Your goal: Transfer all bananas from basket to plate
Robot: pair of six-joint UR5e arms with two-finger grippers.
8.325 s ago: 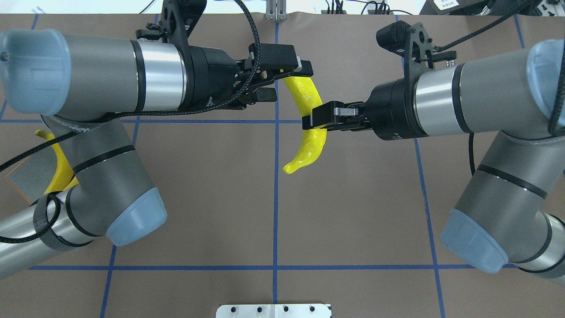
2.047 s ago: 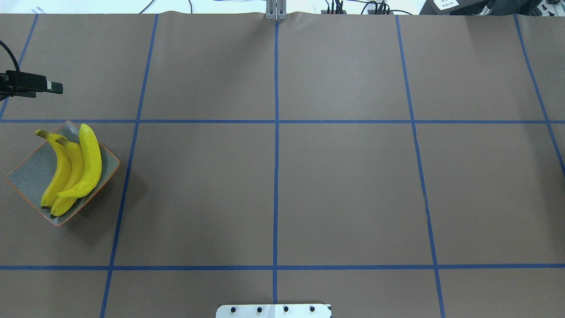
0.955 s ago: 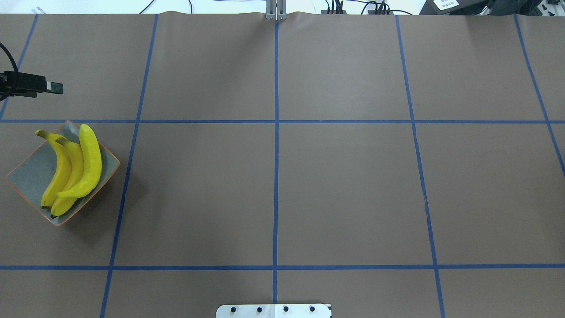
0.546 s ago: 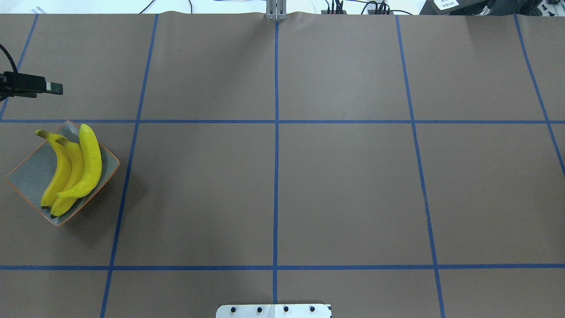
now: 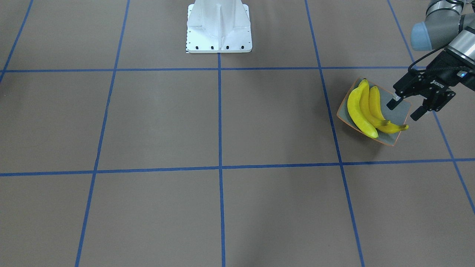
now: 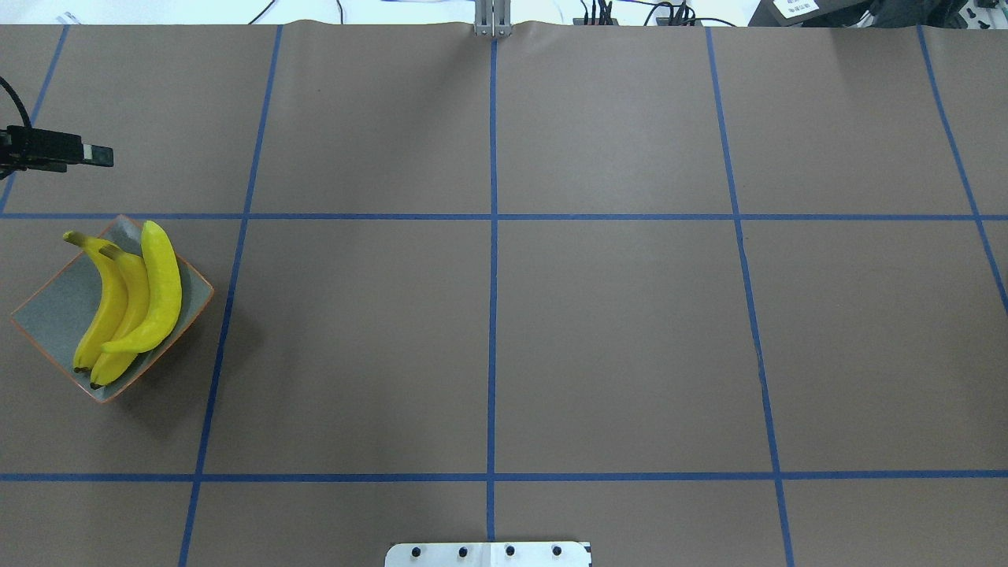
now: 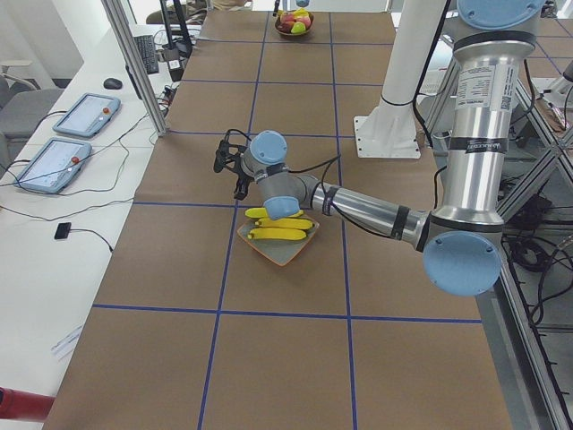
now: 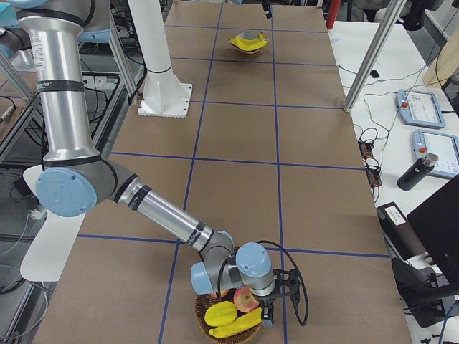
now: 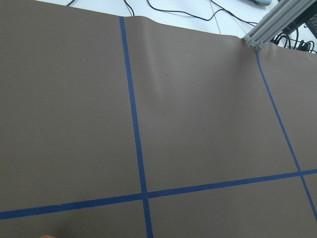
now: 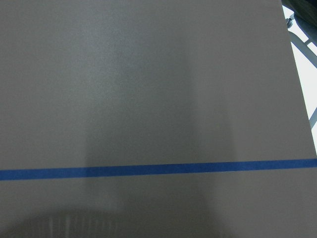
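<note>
Three bananas [image 6: 130, 303] lie on the plate [image 6: 43, 323] at 9 o'clock on the counter [image 6: 504, 331]. The left gripper [image 5: 404, 109] hangs beside it, jaws apart, empty, its white lettering [image 5: 438, 86] possibly "ROBOTIQ". The right gripper [image 8: 267, 317] is at the basket [image 8: 202, 315]; its jaws are open.

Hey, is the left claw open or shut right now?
Open. In the front-facing view the left claw has its two fingers spread well apart with nothing held between them.
</note>
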